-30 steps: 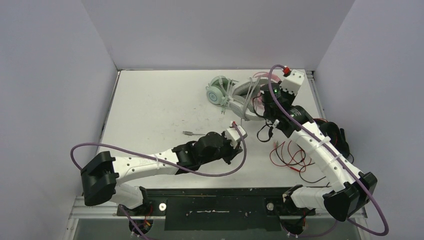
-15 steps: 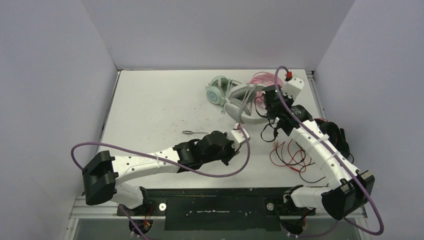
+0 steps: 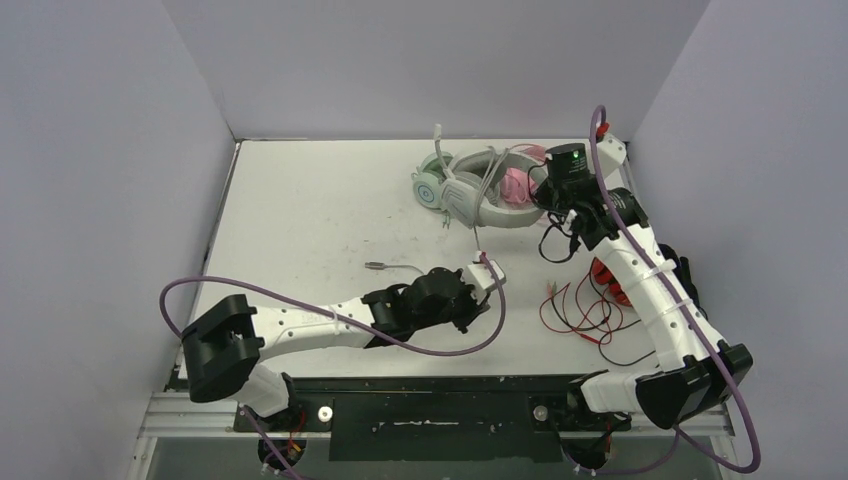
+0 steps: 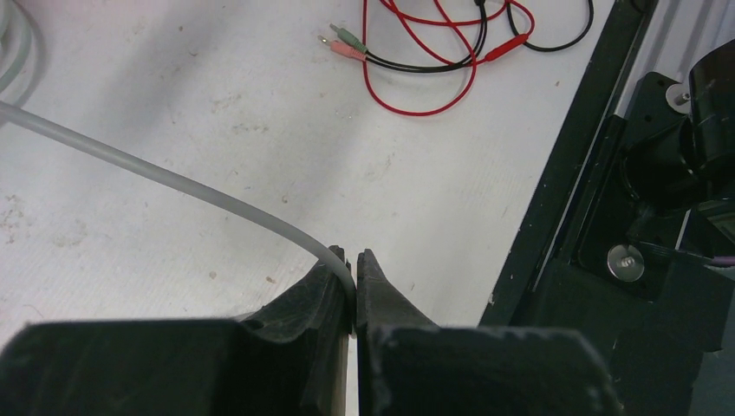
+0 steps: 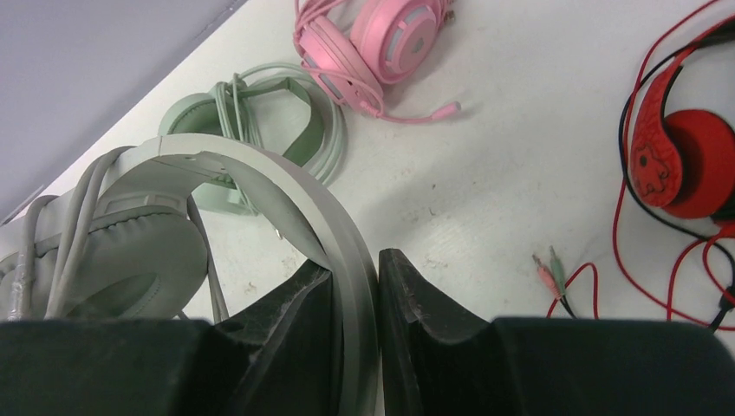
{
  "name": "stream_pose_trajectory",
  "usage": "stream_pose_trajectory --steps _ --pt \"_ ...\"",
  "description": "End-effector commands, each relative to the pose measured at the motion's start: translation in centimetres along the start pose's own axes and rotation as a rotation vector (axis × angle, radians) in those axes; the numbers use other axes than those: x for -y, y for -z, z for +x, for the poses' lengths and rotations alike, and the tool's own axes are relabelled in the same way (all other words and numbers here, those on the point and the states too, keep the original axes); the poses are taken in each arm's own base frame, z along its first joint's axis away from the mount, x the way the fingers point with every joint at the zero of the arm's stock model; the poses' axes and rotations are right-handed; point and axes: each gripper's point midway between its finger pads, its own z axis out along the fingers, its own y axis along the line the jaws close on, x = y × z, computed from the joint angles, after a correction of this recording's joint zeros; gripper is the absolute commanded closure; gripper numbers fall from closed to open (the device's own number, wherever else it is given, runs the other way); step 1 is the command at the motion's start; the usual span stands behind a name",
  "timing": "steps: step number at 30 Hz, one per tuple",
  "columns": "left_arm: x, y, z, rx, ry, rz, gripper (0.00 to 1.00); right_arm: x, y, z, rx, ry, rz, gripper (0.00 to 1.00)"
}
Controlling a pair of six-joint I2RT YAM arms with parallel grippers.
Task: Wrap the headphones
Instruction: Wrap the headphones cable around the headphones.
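Free end: the plug (image 3: 374, 266) of the grey-white cable (image 4: 173, 178) is found lying on the table (image 3: 300, 200), left of the left arm's fingers, with a short slack run between them
Left gripper (image 4: 354, 254): the jaws are shut on the grey-white cable, which is pinched at the very tips and leaves them toward the left of the wrist view
Cable run: from the pinch the cable is seen leading away from the arm bases, toward the far side of the table, so its long axis is judged near-to-far
Mint green headset (image 3: 432, 188): placed at the far centre, its own cable seen wound about the band; it is judged already wrapped
Grey-white headset (image 3: 470, 203): held up in the air just right of the mint one, with cable strands laid across one cup and over the headband (image 5: 286, 186)
Pink headset (image 5: 390, 30): set down on the table just beyond the grey-white one; whether it is wrapped cannot be told
Right gripper (image 5: 355, 263): the jaws are closed on the grey-white headband, the band passing between the fingers
Deciding relation: the headset lies beyond and slightly right of the left fingers; the right arm is at the band, the left arm nearer the loose cable, so the next turn is judged to fall to the left arm
Red headset (image 5: 685, 152): lying by the right arm among red and black leads (image 4: 416, 65), not gripped
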Motion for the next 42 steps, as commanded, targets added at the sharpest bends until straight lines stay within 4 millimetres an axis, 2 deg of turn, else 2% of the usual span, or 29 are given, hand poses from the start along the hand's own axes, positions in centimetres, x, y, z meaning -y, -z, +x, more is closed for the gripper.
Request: stream_pose_trajectory --steps 1,3,6,11,17,21,24,29,33,36,42 --pt "3.2 -1.2 -3.1 0.081 0.005 0.114 1.00 -3.3 0.8 -3.8 0.117 -0.310 -0.155 1.00" --pt "3.3 -2.1 -3.3 0.077 0.001 0.114 1.00 -3.1 0.6 -3.4 0.117 -0.329 -0.152 1.00" --pt "4.1 -2.3 -4.6 0.094 -0.001 0.126 1.00 -2.0 0.2 -3.4 0.162 -0.316 -0.128 1.00" --pt "4.7 -0.8 -5.4 0.087 -0.018 0.133 1.00 1.5 -1.0 -3.3 0.274 -0.215 -0.020 1.00" --pt "2.6 2.3 -4.6 -0.004 -0.053 0.037 1.00 6.9 -2.3 -1.3 0.346 -0.058 0.179 1.00" --pt "0.2 4.2 -4.8 -0.041 -0.119 -0.077 1.00 9.0 -2.8 0.5 0.335 0.025 0.244 1.00" --pt "-1.9 5.1 -5.2 -0.077 -0.204 -0.180 1.00 9.2 -2.7 1.8 0.320 0.098 0.245 1.00" --pt "-5.3 6.2 -6.7 -0.096 -0.335 -0.362 1.00 7.6 -1.8 4.3 0.278 0.255 0.212 1.00" --pt "-6.7 6.8 -8.1 -0.063 -0.405 -0.436 1.00 7.0 -1.3 6.0 0.218 0.333 0.169 1.00" --pt "-8.1 7.1 -9.1 -0.042 -0.422 -0.514 0.96 6.5 -0.4 6.5 0.193 0.359 0.093 1.00" --pt "-11.3 7.8 -9.9 -0.036 -0.400 -0.682 0.96 5.8 1.4 6.5 0.159 0.349 -0.013 1.00"
